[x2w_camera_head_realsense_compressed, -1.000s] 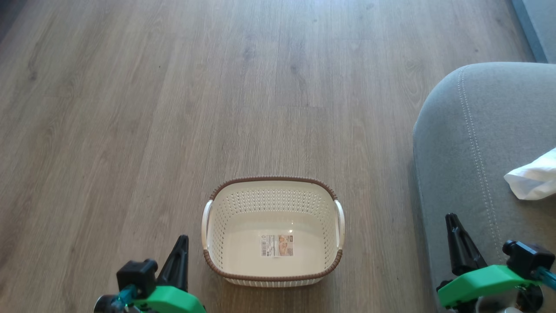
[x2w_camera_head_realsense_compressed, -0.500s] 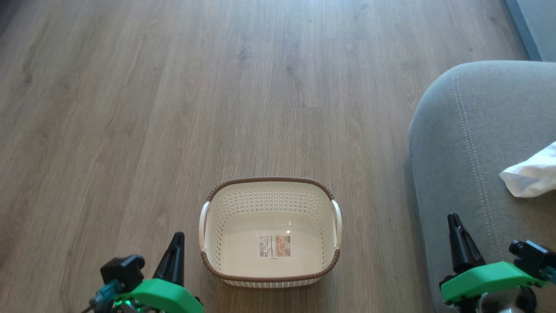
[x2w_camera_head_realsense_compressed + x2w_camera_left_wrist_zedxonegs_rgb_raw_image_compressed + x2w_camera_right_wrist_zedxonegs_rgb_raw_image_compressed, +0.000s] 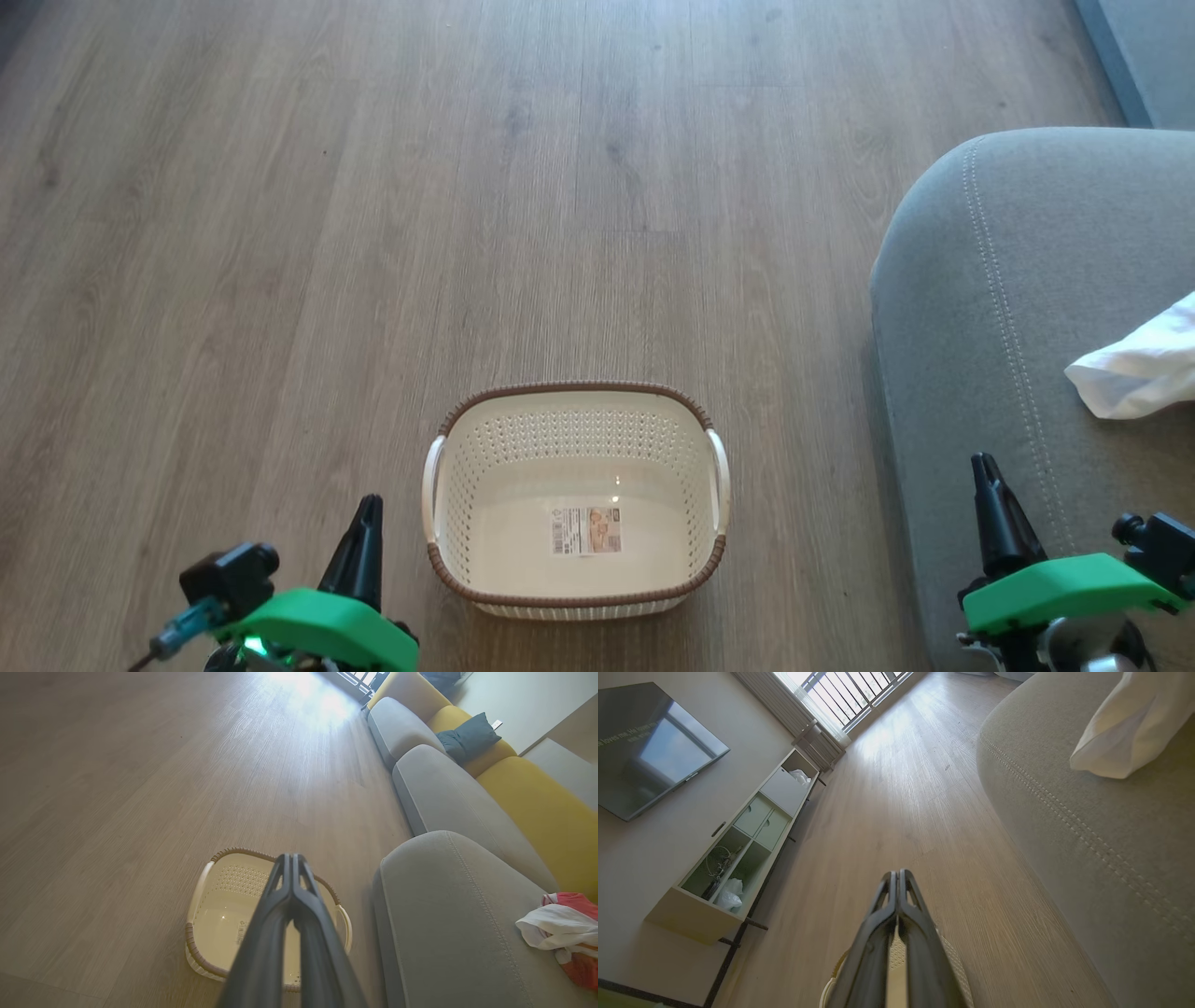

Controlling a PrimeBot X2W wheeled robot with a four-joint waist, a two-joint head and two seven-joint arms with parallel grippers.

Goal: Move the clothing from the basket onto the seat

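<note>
One basket [image 3: 574, 597] stands on the floor [image 3: 280, 233]; one heap of clothing [image 3: 560, 928] lies on one seat [image 3: 980, 308]. Low either side, the left gripper [image 3: 367, 509] and right gripper [image 3: 982, 467] point forward, fingers clenched, grasping nothing.

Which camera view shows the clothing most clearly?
The left wrist view: the clothing lies on the seat with red and white visible. The head view shows its white edge; the right wrist view, a white fold.

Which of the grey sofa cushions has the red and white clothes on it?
The nearest grey cushion, right beside the basket, carries the clothes. The middle cushion and the far cushion lie farther from the basket.
</note>
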